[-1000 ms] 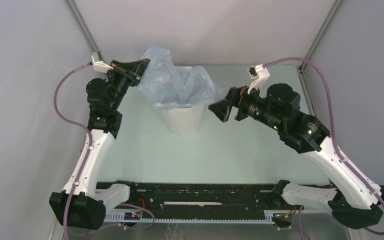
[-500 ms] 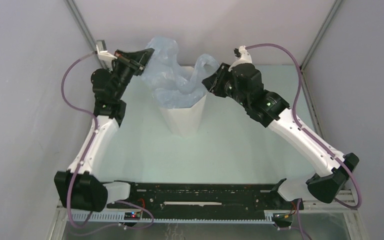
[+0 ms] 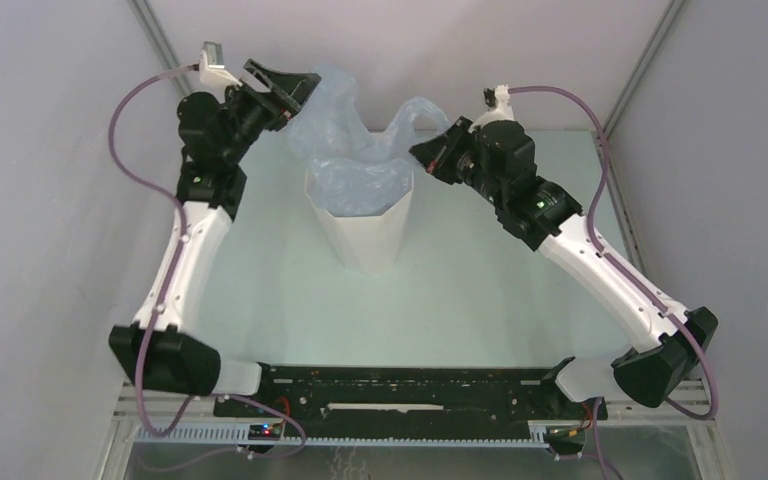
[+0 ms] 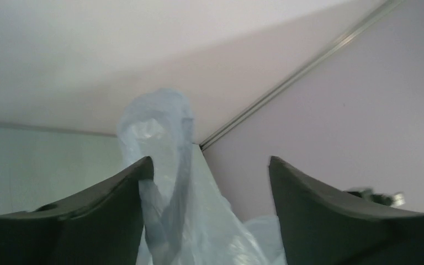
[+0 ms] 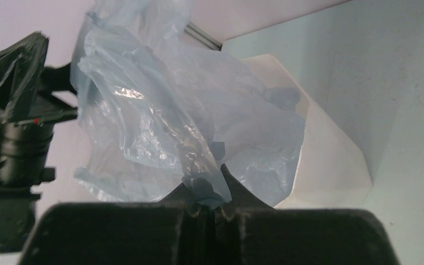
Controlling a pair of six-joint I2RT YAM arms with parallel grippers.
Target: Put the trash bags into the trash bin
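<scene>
above the bin (image 3: 365,238), right claw (image 3: 428,152) (raised) pinches bag (image 3: 345,165).

**A:** What stands in the middle of the scene?

**B:** A tall white translucent plastic bin (image 3: 365,238) with faceted sides. It is upright, narrows toward its base, and stands toward the far side.

**A:** And the bag?

**B:** A thin, wrinkly, translucent pale blue-grey plastic bag (image 3: 352,172) sits partly inside the bin's mouth. Its loose film billows above the rim in two raised peaks, one far left and one far right.
</scene>
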